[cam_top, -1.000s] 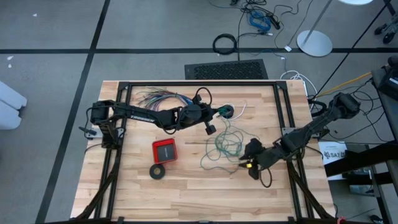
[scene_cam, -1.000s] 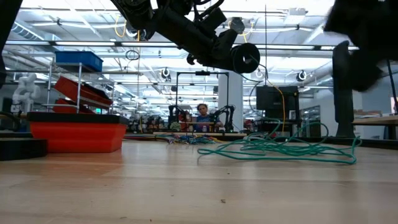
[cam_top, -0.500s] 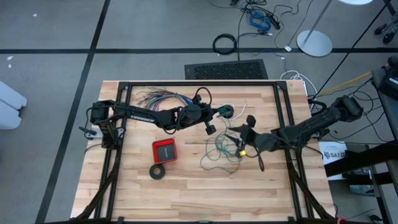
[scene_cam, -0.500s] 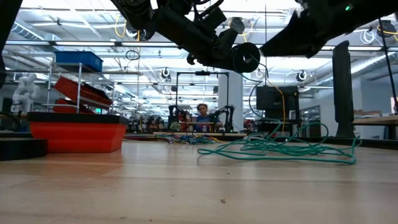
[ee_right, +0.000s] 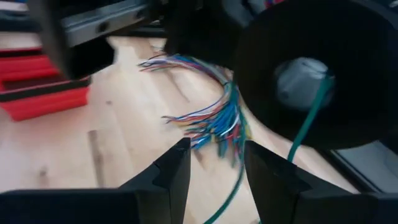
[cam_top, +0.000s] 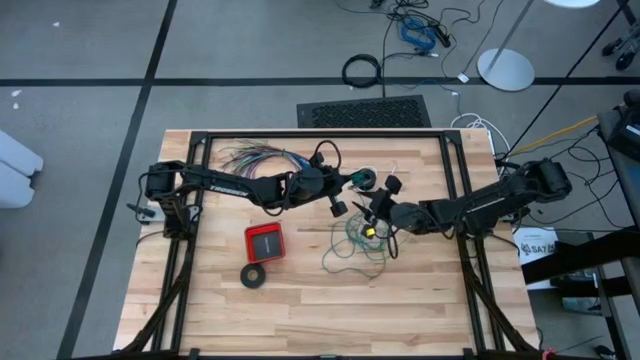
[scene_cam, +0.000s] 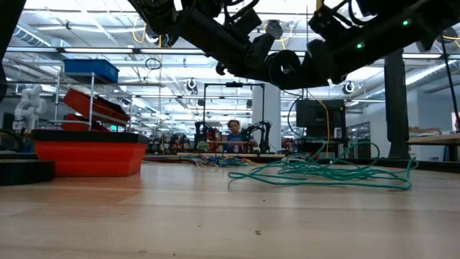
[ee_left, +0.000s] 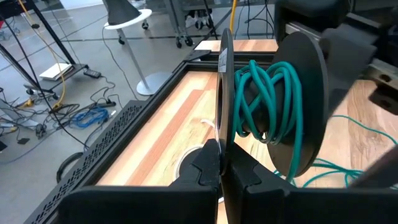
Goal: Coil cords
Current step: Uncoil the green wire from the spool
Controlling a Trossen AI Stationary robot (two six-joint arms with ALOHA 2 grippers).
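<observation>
My left gripper (ee_left: 224,155) is shut on a black spool (ee_left: 292,93) wound with teal wire (ee_left: 267,106), held up over the table's far middle (cam_top: 365,179). The rest of the teal wire lies in a loose tangle (cam_top: 355,240) on the table below. My right gripper (ee_right: 214,168) stands open right beside the spool (cam_top: 384,195), facing its flat side, and a teal strand (ee_right: 305,124) runs from the spool hub down through the gap between its fingers. A thin white cord (cam_top: 386,168) lies on the table under the spool. My left gripper pinches the thin rim of the spool's nearer flange (ee_left: 224,134) between its two fingers, which lie flat on either face of the disc. The spool is held clear of the table with its axle roughly level. My right gripper has the teal strand between its open fingers; I cannot tell whether it touches it.
A fanned bundle of many-coloured wires (cam_top: 255,157) lies at the far left. A red box (cam_top: 265,241) and a black tape ring (cam_top: 254,275) sit left of the tangle. Black frame rails (cam_top: 320,135) border the table.
My right gripper has swung from the near right part of the table toward the far edge and leftward to the spool, rolling and turning as it went. Its fingers now face the spool's flat side. The left gripper and spool have kept still.
</observation>
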